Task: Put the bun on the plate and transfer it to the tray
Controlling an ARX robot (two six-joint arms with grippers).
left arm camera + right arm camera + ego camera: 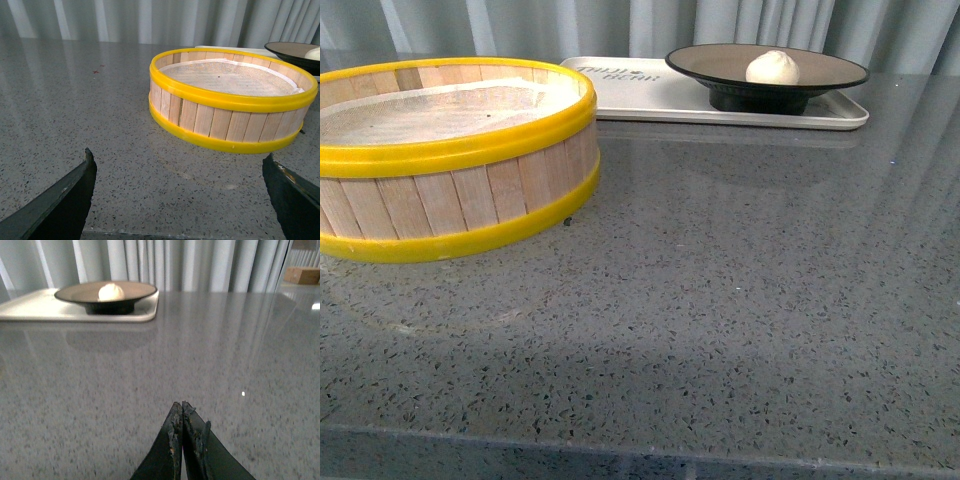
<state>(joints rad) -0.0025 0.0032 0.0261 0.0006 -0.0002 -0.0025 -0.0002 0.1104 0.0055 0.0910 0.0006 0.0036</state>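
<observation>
Since the bun (772, 67) sits pleats-up, round w/ no real long axis, on the plate (820, 66), and the plate rests on the cream tray (640, 95), the job looks done to me. Right gripper (182, 412) has its tips pressed together w/ nothing between; tray and plate lie well ahead of it, off to one side. Left gripper (180, 172) is spread wide and empty, the yellow-rimmed steamer basket (232, 100) just ahead of it. Both arms sit low over the speckled counter (720, 300), clear of everything, prob. parked.
</observation>
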